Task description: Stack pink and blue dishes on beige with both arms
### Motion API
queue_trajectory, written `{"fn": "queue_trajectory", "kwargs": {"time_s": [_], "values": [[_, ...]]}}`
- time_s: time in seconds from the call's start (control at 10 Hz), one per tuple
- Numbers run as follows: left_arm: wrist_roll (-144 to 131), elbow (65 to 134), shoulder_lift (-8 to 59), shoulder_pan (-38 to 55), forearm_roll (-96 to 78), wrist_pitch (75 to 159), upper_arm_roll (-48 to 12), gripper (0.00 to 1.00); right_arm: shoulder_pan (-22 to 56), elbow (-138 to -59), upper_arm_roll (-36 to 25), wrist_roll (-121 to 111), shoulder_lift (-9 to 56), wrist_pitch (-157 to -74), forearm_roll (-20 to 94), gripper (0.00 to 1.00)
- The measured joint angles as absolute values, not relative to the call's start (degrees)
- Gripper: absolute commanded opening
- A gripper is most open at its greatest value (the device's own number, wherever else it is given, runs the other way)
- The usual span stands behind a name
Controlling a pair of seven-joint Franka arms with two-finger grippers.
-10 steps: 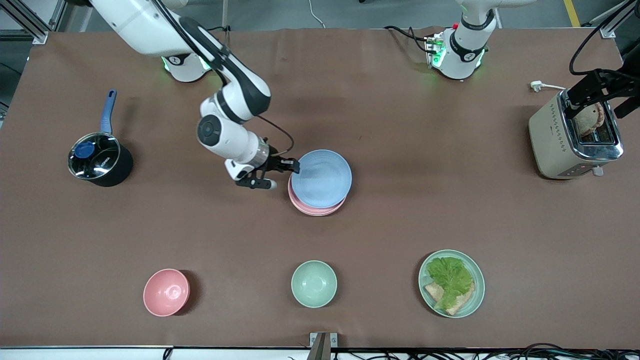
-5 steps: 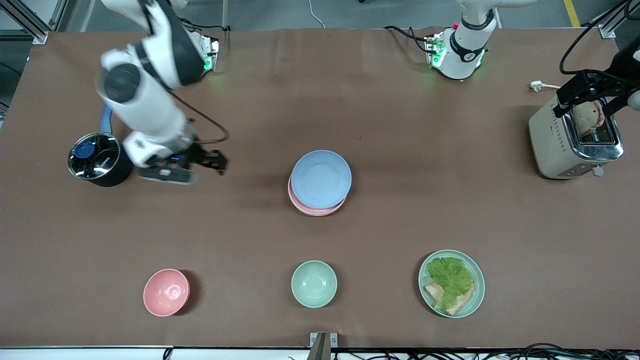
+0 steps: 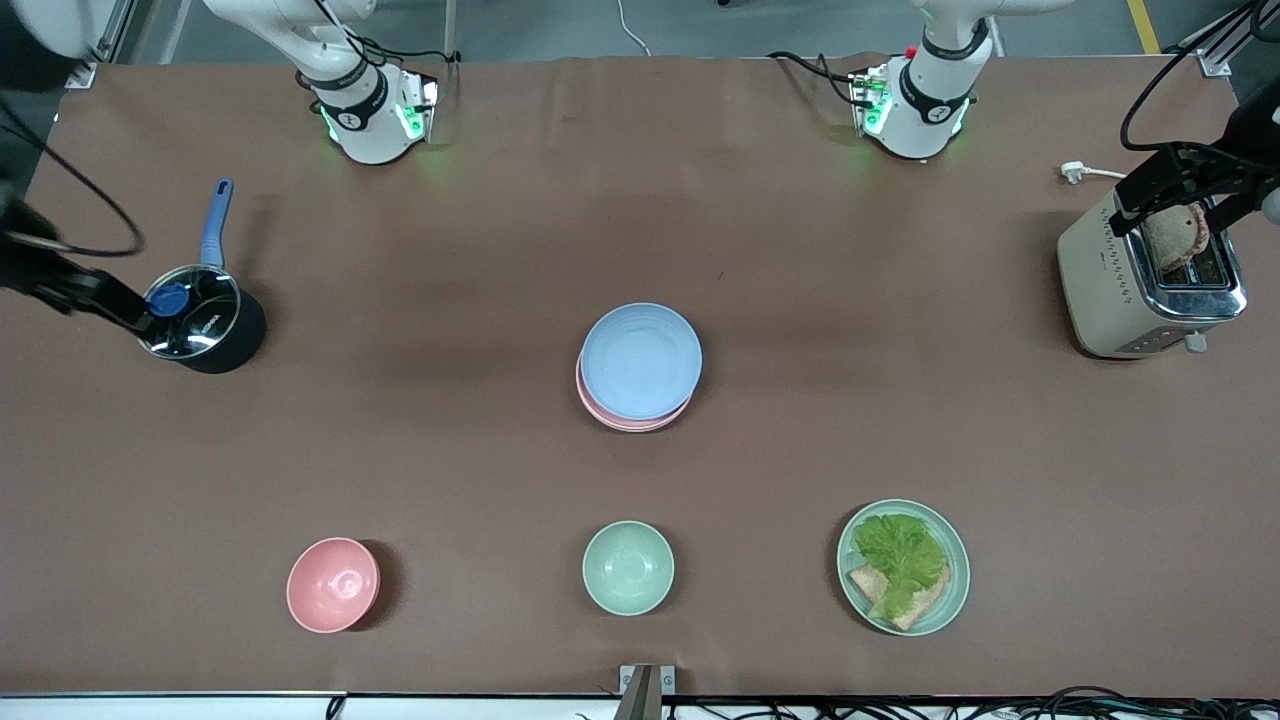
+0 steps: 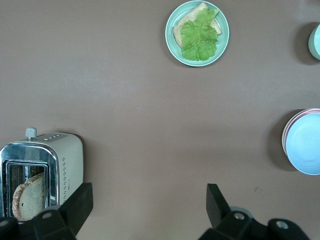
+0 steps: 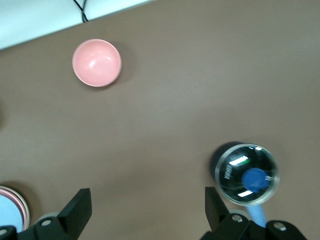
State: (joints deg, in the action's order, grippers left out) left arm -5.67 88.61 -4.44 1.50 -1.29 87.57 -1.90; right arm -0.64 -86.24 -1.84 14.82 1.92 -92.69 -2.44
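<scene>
The light blue plate (image 3: 641, 358) lies on the pale pink plate (image 3: 620, 421) in a stack at the table's middle; only the pink rim shows. The beige plate is hidden, and I cannot tell whether it is under them. The stack's edge also appears in both wrist views: blue plate (image 4: 306, 144) on pink plate (image 4: 286, 135). My right gripper (image 3: 75, 290) (image 5: 145, 210) hangs open and empty, high over the table beside the pot at the right arm's end. My left gripper (image 3: 1185, 195) (image 4: 148, 207) is open and empty, up over the toaster.
A black pot with a glass lid (image 3: 198, 320) stands at the right arm's end, and a toaster (image 3: 1110, 280) holding bread at the left arm's end. Near the front camera are a pink bowl (image 3: 333, 585), a mint bowl (image 3: 628, 567) and a mint plate with lettuce and bread (image 3: 945, 560).
My right gripper left the blue plate's rim, rose and swung away to the pot end of the table. The blue plate stays on the stack. The left arm barely moved.
</scene>
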Motion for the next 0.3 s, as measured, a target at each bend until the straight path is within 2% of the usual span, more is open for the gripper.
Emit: {"fn": "queue_trajectory", "kwargs": {"time_s": [0.3], "values": [[-5.7, 88.6, -4.0, 1.5, -1.3, 87.5, -1.9, 1.0, -2.4, -83.0, -2.6, 9.0, 1.9, -86.4, -1.0, 1.0]]}}
